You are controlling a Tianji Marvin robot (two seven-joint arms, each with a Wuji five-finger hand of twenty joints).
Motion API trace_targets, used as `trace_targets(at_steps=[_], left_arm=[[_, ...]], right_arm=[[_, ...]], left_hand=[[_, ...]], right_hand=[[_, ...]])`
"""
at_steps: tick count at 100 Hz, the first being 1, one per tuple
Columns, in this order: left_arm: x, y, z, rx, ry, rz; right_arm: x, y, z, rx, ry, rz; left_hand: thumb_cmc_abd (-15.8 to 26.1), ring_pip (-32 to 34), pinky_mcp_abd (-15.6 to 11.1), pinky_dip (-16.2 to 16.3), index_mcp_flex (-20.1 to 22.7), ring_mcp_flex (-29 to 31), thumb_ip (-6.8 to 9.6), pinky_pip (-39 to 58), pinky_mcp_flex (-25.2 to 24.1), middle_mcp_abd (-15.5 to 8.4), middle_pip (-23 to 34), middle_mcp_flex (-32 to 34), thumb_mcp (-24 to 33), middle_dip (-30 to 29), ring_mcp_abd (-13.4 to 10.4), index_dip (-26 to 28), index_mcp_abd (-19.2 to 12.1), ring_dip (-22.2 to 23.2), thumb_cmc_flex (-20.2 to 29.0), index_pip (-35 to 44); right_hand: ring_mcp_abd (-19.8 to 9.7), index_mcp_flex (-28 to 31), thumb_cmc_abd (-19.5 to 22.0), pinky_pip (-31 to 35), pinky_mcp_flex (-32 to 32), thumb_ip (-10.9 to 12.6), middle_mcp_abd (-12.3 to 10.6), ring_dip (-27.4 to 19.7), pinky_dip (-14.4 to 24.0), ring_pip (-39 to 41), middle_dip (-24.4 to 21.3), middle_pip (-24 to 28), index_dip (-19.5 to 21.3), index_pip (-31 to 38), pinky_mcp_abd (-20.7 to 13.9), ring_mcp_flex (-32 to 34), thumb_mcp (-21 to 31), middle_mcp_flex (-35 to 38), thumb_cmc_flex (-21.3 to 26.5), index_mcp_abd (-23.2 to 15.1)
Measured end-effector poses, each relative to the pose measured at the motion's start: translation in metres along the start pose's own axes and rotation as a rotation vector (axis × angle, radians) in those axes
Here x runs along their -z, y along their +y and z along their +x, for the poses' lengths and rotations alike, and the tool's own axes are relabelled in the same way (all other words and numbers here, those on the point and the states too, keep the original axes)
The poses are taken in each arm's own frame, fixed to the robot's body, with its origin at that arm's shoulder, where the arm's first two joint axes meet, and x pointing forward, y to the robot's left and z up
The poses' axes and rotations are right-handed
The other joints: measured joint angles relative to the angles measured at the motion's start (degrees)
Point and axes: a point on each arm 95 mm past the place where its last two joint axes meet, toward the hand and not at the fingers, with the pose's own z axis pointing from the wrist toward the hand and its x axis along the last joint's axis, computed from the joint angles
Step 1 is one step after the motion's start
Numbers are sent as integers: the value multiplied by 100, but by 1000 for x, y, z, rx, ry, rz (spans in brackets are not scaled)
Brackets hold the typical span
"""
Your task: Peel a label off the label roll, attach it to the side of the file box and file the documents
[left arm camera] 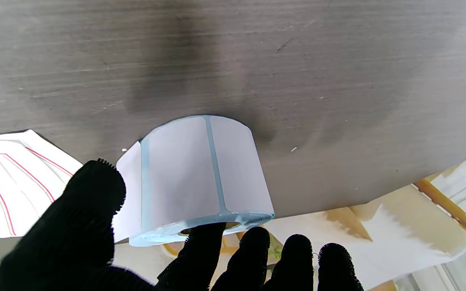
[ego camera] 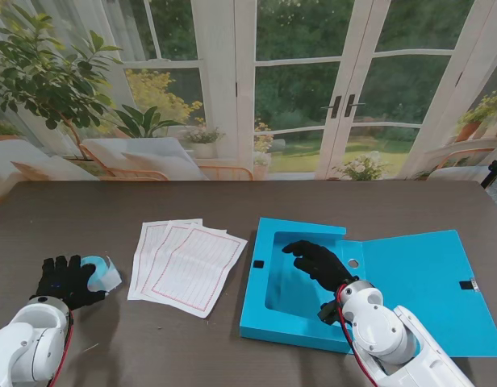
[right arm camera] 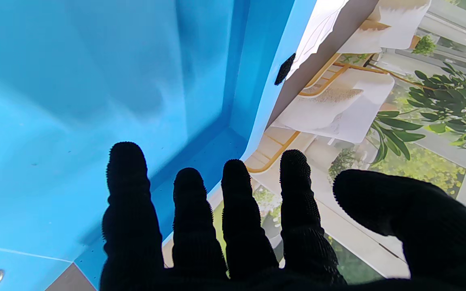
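The label roll (ego camera: 101, 273) (left arm camera: 200, 169), white labels on pale blue backing, is at the table's left with its loose end curling off. My left hand (ego camera: 65, 280) (left arm camera: 249, 262) is open at it, thumb (left arm camera: 75, 226) on one side and the other fingers at its core end. The documents (ego camera: 188, 264) (left arm camera: 10, 178), three red-ruled sheets, lie fanned between the roll and the box. The blue file box (ego camera: 261, 286) (right arm camera: 75, 81) lies open with its lid (ego camera: 430, 282) flat to the right. My right hand (ego camera: 317, 262) (right arm camera: 233, 226) hovers open over the box's hollow, fingers spread, holding nothing.
Black fastener tabs sit on the box's left wall (ego camera: 258, 264) (right arm camera: 284, 68) and on the lid's right edge (ego camera: 469, 284). The dark wooden table (ego camera: 232, 201) runs back to a printed garden backdrop.
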Motion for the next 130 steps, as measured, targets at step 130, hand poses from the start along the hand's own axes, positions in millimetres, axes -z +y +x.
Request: trace_targets(at_steps=[130], left_arm=[[-37, 13, -3, 95, 2, 62]], right_arm=[[0, -1, -1, -63, -12, -2]], left_hand=[[-1795, 3058, 432, -253, 1734, 3273, -764, 5201, 2382, 475, 826, 759, 1358, 1392, 334, 126, -589, 1022, 608, 3413]], right_hand=[[3, 62, 0, -1, 0, 1, 13, 0, 1, 1, 0, 0, -12, 16, 0, 0, 0, 1, 47, 73]])
